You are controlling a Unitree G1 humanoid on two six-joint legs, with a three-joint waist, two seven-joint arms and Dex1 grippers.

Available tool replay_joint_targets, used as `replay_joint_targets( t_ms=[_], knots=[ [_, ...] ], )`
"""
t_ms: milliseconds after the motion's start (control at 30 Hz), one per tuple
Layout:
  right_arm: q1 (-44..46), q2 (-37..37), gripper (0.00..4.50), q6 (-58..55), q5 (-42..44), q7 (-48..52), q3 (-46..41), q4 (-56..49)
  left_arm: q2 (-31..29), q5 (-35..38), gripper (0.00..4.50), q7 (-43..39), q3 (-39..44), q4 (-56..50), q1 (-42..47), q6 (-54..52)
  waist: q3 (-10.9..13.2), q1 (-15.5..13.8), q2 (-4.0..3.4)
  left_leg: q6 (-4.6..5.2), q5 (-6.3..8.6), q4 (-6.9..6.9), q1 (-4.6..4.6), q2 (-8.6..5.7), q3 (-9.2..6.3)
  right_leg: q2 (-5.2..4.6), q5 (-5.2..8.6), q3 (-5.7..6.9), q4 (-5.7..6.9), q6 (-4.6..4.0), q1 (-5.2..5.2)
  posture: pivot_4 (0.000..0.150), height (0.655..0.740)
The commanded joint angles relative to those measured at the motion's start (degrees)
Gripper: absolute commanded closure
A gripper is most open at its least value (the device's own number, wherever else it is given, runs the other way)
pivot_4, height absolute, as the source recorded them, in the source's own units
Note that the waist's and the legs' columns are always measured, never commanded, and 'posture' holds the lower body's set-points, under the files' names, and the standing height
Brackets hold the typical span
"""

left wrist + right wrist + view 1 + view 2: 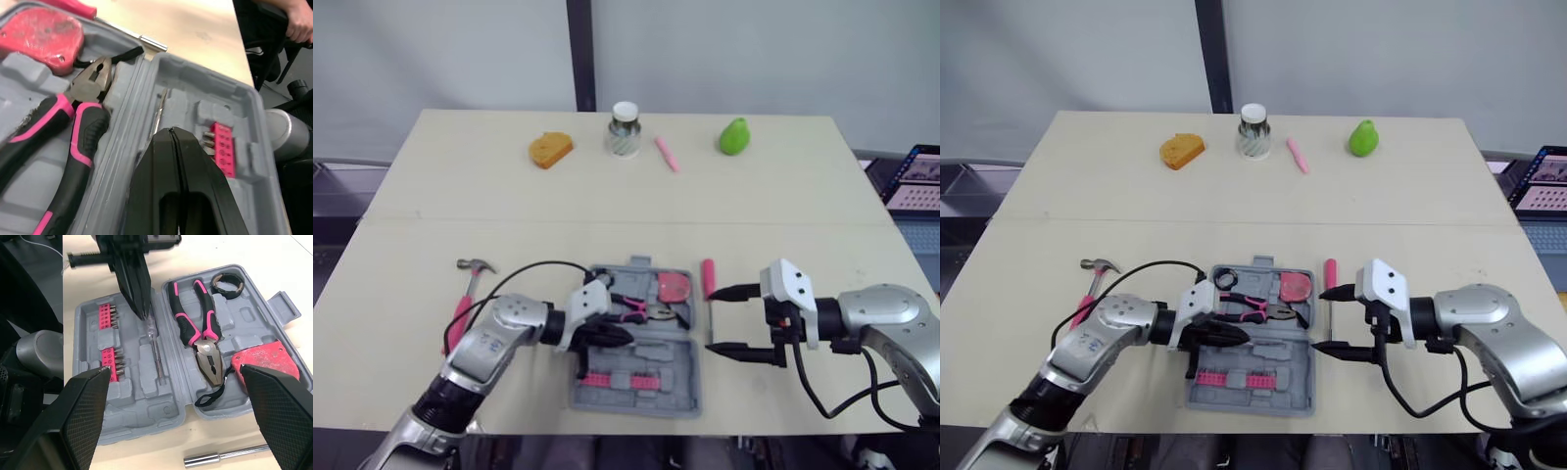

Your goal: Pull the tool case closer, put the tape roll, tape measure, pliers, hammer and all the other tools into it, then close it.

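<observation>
Case (pixel 651 357) lay open on the table's near edge. Inside it were pliers (pixel 641 310), tape measure (pixel 673 287), tape roll (pixel 228 283) and a pink bit rack (pixel 617 380). Left gripper (pixel 625 335) was over the case with fingers pressed together, tips at the end of a thin screwdriver (pixel 155 350) in its slot; a pinch couldn't be confirmed. Right gripper (pixel 713 320) sat just right of the case, fingers apart. A pink-handled driver (pixel 708 277) lay at its fingertips beside the case. Hammer (pixel 468 289) lay left of the case.
</observation>
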State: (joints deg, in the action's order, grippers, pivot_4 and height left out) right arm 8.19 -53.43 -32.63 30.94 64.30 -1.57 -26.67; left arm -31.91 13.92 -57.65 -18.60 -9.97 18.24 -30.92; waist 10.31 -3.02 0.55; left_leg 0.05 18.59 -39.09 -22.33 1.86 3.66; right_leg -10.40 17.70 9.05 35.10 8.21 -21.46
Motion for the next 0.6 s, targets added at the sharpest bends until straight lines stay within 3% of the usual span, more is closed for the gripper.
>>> replay_joint_targets(
  t_ms=[33,600],
  knots=[
    [-0.6,0.0,0.00,0.1,0.9,-0.5,-1.1,-1.9,1.0,-1.2,4.47,0.1,-1.0,1.4,0.5,2.7,0.0,0.0,0.00,0.00,0.00,0.00,0.00,0.00,0.00,0.00,0.00,0.00,0.00,0.00,0.00,0.150,0.7400],
    [-2.6,-0.7,0.00,-1.2,1.8,-1.6,-2.4,-4.1,3.2,-6.1,4.47,1.1,-4.9,8.2,0.9,6.3,0.0,-0.1,0.00,0.00,0.00,0.00,0.01,0.00,0.00,-0.01,-0.01,0.00,-0.01,0.01,0.01,0.150,0.7400]
  ],
)
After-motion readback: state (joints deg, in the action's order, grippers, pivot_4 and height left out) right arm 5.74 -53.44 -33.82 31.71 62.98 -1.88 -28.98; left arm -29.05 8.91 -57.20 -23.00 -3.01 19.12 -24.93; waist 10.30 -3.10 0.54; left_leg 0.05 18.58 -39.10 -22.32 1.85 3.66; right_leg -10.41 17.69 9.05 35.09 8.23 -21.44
